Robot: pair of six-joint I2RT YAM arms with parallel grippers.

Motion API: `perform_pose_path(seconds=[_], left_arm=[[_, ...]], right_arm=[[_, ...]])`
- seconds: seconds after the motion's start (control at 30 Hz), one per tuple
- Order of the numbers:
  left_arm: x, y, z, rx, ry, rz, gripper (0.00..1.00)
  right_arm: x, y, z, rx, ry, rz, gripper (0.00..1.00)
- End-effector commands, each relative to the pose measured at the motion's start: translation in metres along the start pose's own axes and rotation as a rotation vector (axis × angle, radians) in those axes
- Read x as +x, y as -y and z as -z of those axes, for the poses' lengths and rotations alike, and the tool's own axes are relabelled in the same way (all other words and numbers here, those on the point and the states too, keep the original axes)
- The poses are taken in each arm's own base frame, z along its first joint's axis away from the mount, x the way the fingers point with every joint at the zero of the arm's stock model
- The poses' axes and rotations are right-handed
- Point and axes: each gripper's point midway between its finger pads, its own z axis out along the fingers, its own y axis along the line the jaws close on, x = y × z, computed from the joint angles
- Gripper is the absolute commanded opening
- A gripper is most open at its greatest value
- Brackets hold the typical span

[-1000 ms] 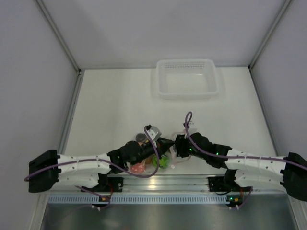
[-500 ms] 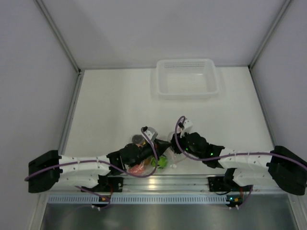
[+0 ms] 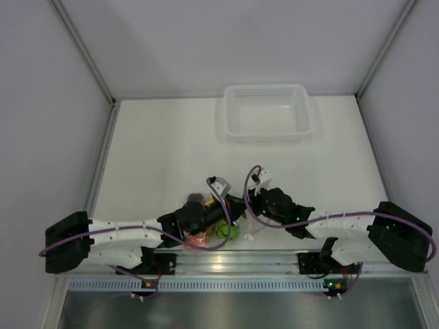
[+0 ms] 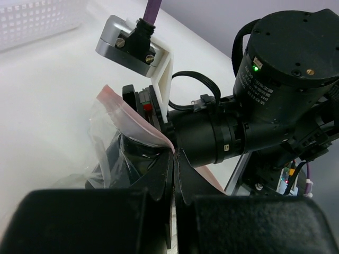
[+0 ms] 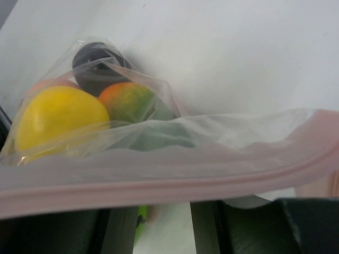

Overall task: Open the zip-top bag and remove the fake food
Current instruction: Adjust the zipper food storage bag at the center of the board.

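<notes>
The zip-top bag (image 5: pixel 175 153) is clear, with a pink zip strip (image 5: pixel 159 182) running across the right wrist view. Inside it are fake food pieces: a yellow fruit (image 5: pixel 58 116), an orange-green mango (image 5: pixel 127 100) and a dark purple fruit (image 5: pixel 98 66). In the top view the bag (image 3: pixel 212 232) lies near the front edge, with a green fruit (image 3: pixel 230 232) and a pink-red one (image 3: pixel 199 238) showing. My left gripper (image 4: pixel 174 159) is shut on the zip strip (image 4: pixel 132 119). My right gripper (image 5: pixel 159 203) has its fingers apart, their tips hidden behind the strip. Both grippers meet at the bag (image 3: pixel 236 205).
A white translucent tray (image 3: pixel 267 130) stands at the back of the table, right of centre. The right arm's wrist (image 4: pixel 275 69) is very close to my left gripper. The metal front rail (image 3: pixel 226 257) runs just in front of the bag.
The right gripper has moved left and closer to the left gripper and the bag's strip. The left gripper has barely moved, still holding the bag.
</notes>
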Motion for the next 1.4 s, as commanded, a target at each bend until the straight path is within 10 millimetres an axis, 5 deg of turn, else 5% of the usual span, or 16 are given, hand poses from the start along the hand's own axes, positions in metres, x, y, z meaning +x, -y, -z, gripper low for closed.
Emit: perform_pose_path(seconds=[0.0,0.27,0.4,0.67,0.83,1.0,1.37], left_arm=[[-0.019,0.018,-0.004,0.062,0.058,0.029,0.00],[-0.015,0.009,0.000,0.025,0.061,0.050,0.00],[-0.019,0.002,0.002,-0.011,0.082,0.057,0.00],[-0.027,-0.019,0.003,-0.137,0.112,0.061,0.00],[-0.022,-0.008,-0.001,-0.076,0.080,0.045,0.00],[-0.021,0.003,0.000,-0.011,0.062,0.013,0.00],[-0.015,0.008,0.003,0.033,0.042,-0.017,0.00]], right_arm=[[-0.022,-0.018,-0.009,-0.091,0.090,0.131,0.40],[-0.022,-0.023,-0.028,-0.109,0.102,0.112,0.42],[-0.017,-0.027,-0.038,-0.098,0.064,-0.040,0.36],[-0.014,-0.032,-0.021,-0.134,0.064,-0.205,0.33],[-0.015,-0.043,-0.027,-0.175,0.041,-0.116,0.40],[-0.005,-0.031,-0.040,-0.139,0.021,0.060,0.41],[-0.012,-0.025,-0.055,-0.117,0.081,0.124,0.51]])
